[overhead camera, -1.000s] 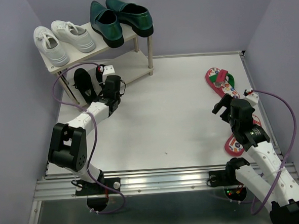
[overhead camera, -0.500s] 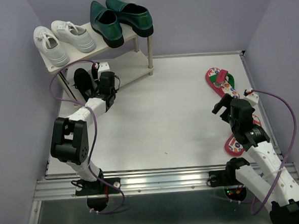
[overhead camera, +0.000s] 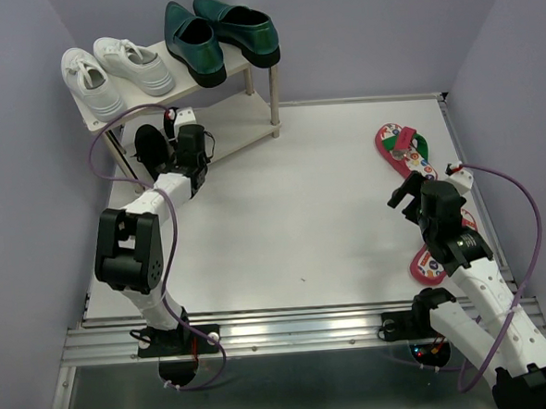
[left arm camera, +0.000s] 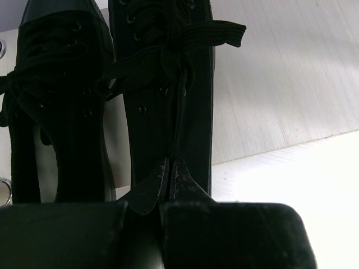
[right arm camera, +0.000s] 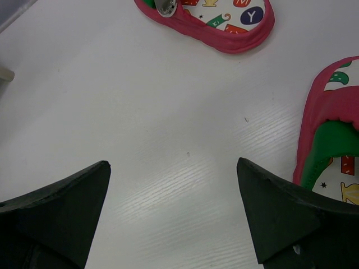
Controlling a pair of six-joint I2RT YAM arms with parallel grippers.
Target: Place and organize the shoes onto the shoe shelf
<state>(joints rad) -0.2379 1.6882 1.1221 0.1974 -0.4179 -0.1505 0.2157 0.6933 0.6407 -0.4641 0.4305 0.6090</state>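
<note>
Top view: left jaws at the shoe shelf's [overhead camera: 240, 125] lower board, against the black shoes [overhead camera: 149, 145]; green loafers [overhead camera: 221, 33] on the tier above; right jaws over the bench [overhead camera: 320, 220], flip-flops [overhead camera: 404, 150] ahead and alongside. Left wrist: jaws pinched almost together, seemingly on the upper of the right-hand black shoe [left arm camera: 162, 101]. Right wrist: jaws spread wide, holding nothing; one flip-flop [right arm camera: 216, 19] beyond the tips, the other flip-flop [right arm camera: 331, 134] just outside the right tip.
</note>
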